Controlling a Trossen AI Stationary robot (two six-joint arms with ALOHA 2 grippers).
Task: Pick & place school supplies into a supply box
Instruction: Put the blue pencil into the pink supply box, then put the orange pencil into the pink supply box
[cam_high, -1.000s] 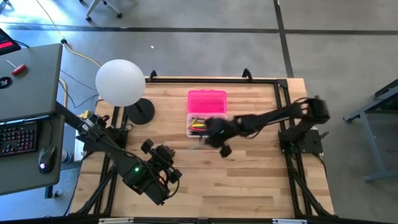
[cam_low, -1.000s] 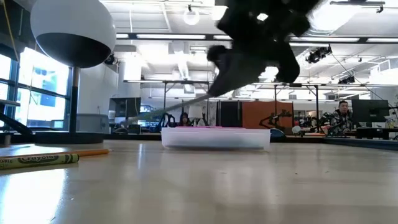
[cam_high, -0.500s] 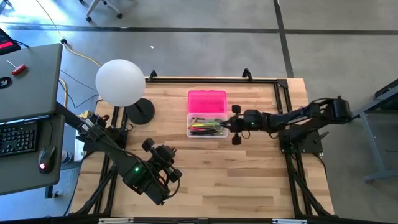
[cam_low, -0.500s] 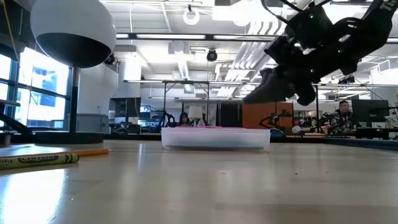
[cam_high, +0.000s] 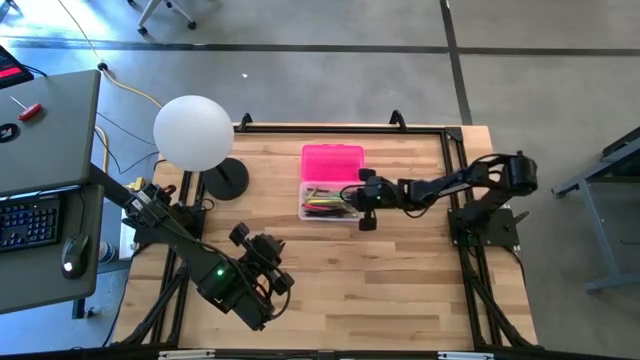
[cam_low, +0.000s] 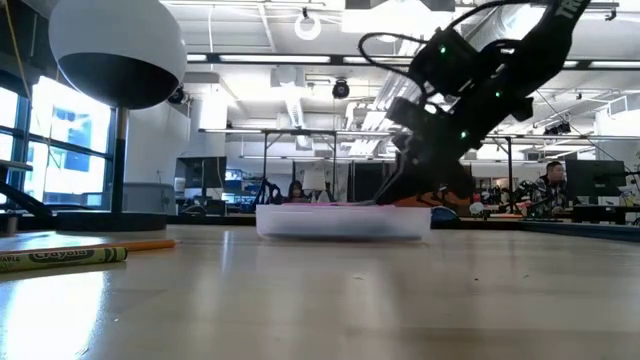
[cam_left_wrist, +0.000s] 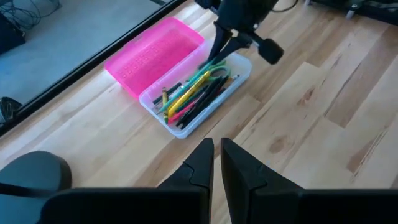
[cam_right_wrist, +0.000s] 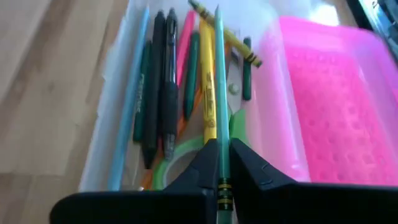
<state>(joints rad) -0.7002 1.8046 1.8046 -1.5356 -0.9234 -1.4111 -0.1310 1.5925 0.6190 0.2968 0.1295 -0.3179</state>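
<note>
The supply box is a clear tray on the table, holding several pens and pencils and the green-handled scissors. Its pink lid lies flat against the box's far side. My right gripper is at the box's right end, low over the rim, shut on a green pencil. My left gripper waits slightly open over the near left of the table, touching nothing. A green crayon and an orange pencil lie on the table in the low view. My right gripper pinches the green pencil between its two fingers near the eraser end. The pencil runs straight forward from the fingers, along the box's length. It slants down from the right into the box, its tip over the other pens.
A white globe lamp stands on a black base at the table's far left. A black rail frames the table. Bare wood stretches across the near half. A desk with a keyboard stands off the left edge.
My right gripper, holding the pencil, drew back toward the table's right edge, away from the box and still raised. It then came back toward the box's right end and dropped to the rim, bringing the pencil down into the box.
</note>
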